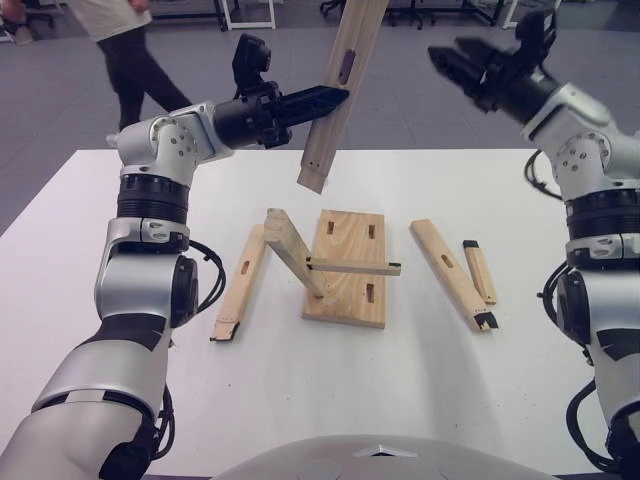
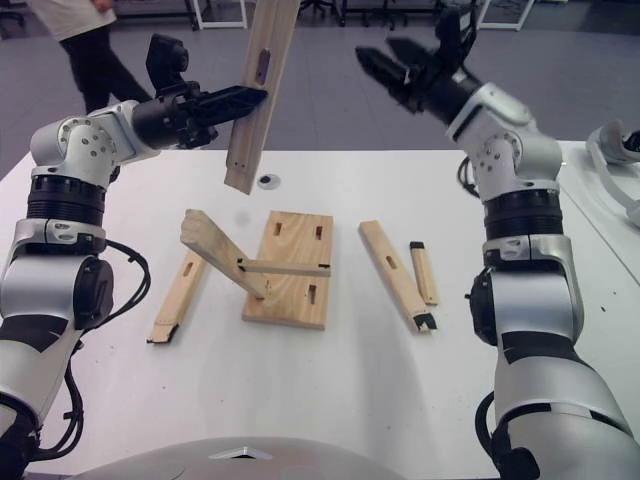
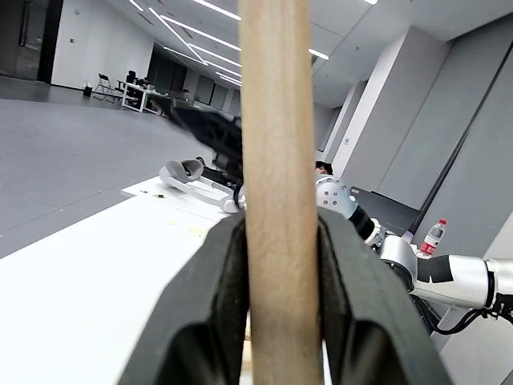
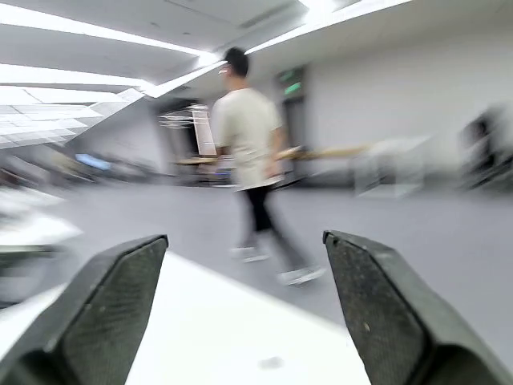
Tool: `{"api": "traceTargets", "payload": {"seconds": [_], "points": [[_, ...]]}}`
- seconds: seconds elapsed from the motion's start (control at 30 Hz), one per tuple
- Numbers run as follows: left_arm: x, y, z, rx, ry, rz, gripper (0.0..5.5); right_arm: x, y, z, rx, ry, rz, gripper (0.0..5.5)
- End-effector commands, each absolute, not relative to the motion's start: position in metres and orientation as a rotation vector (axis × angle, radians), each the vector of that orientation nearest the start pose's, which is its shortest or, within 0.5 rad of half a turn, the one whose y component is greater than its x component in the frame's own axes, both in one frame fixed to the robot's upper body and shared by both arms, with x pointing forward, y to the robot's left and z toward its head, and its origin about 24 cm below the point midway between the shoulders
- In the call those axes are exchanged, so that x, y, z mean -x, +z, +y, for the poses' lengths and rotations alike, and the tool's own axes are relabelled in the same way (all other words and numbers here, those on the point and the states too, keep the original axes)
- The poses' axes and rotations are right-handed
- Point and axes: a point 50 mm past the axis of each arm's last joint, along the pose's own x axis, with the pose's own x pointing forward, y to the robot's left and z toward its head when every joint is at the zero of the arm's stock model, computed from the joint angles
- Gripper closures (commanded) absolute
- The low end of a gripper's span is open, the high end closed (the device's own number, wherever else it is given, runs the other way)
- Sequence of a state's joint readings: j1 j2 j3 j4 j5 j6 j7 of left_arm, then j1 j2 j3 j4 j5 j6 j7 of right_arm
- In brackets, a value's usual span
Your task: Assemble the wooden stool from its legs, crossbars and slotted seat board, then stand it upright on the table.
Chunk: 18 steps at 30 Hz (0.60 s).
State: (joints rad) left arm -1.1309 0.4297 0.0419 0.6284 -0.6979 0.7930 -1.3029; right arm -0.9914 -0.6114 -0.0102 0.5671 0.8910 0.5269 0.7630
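Holding leg (image 1: 322, 150) clamped in left gripper (image 1: 335, 96), aloft. Long axis near upright, top tilted toward 1 o'clock, lower end at 12 o'clock of seat board (image 1: 349, 240). Right gripper (image 1: 450, 58): jaws wide, empty, at 3 o'clock of leg, well apart.

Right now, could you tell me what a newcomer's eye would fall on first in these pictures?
The left gripper holds a wooden leg high above the far side of the table, while the open right gripper hangs opposite it. Below, on the slotted seat board, a second leg leans tilted with a crossbar jutting from it.
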Motion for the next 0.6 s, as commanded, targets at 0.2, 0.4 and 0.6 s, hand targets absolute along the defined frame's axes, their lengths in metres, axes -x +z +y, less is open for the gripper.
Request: {"api": "traceTargets", "payload": {"seconds": [0.2,0.4,0.6], "points": [[-0.362,0.223,0.117,0.225,-1.602,0.104,4.48,-0.316,0.256,-0.174,-0.879,1.503,-0.056,1.87],[-0.359,0.220,0.111,0.258,-1.643,0.092,4.48,-0.321,0.246,-0.158,-0.800,1.366,-0.029,1.87],[-0.361,0.222,0.119,0.303,-1.605,0.054,4.48,-0.320,0.237,-0.167,-0.825,1.312,-0.036,1.87]]}}
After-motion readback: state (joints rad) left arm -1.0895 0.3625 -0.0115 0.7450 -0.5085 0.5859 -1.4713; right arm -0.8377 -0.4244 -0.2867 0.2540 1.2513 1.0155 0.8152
